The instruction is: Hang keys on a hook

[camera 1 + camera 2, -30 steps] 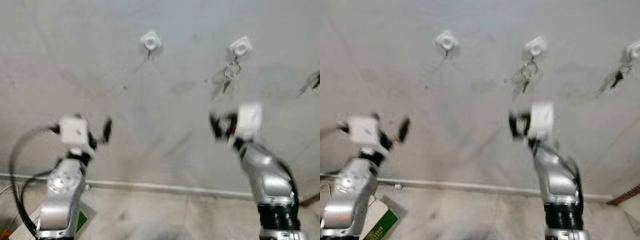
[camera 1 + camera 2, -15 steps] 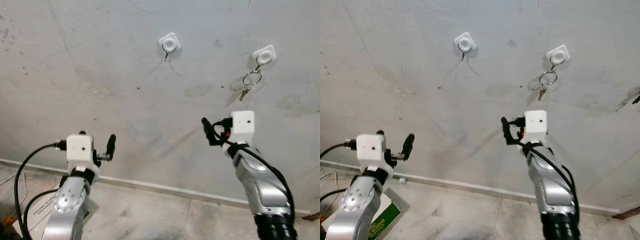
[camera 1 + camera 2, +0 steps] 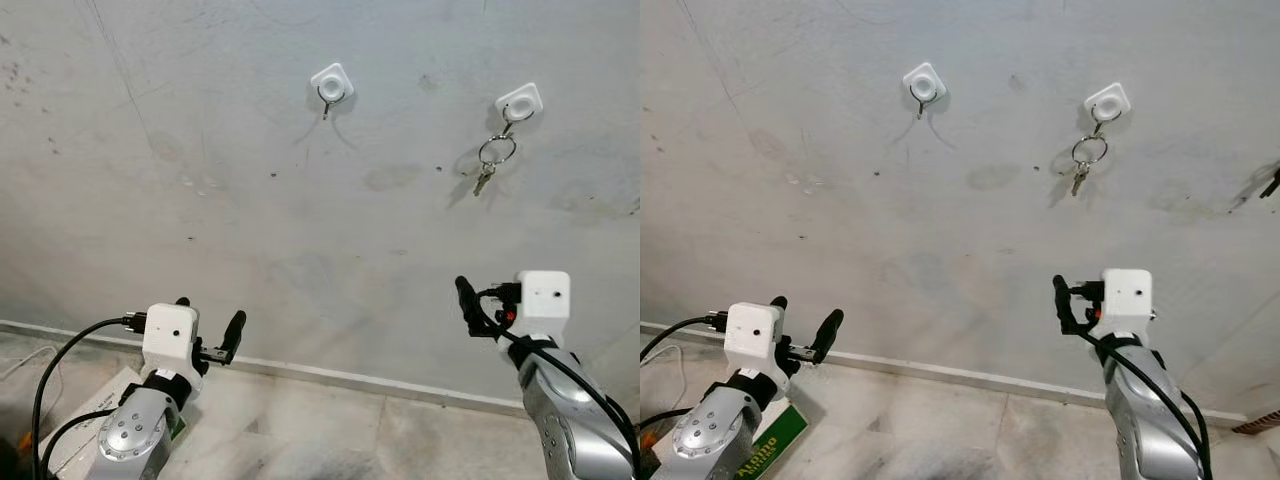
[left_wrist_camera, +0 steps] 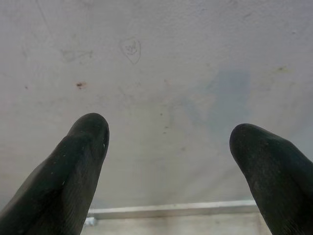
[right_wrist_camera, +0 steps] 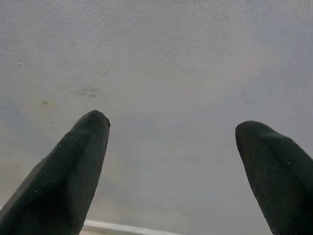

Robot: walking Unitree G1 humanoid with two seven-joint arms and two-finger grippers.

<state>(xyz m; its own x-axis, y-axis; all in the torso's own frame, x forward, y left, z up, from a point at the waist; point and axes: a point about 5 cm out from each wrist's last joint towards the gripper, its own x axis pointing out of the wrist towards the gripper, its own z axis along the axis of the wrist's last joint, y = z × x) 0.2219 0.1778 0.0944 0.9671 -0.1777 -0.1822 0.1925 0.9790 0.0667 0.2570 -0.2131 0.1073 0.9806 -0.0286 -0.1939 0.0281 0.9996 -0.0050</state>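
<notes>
I am holding my right pincer (image 3: 467, 300) low before the wall (image 3: 200, 150), fingers spread wide and gripping nothing — my left pincer (image 3: 212, 335) is gaping empty too. The keys (image 3: 489, 165) are hanging straight down from the right-hand hook (image 3: 518, 102), above my right pincer — the nearer arm; the other hook (image 3: 330, 83) is bare.

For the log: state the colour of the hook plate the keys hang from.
White: the hook plate, with the keys hanging below it on the grey wall, clearest in the left eye view.
</notes>
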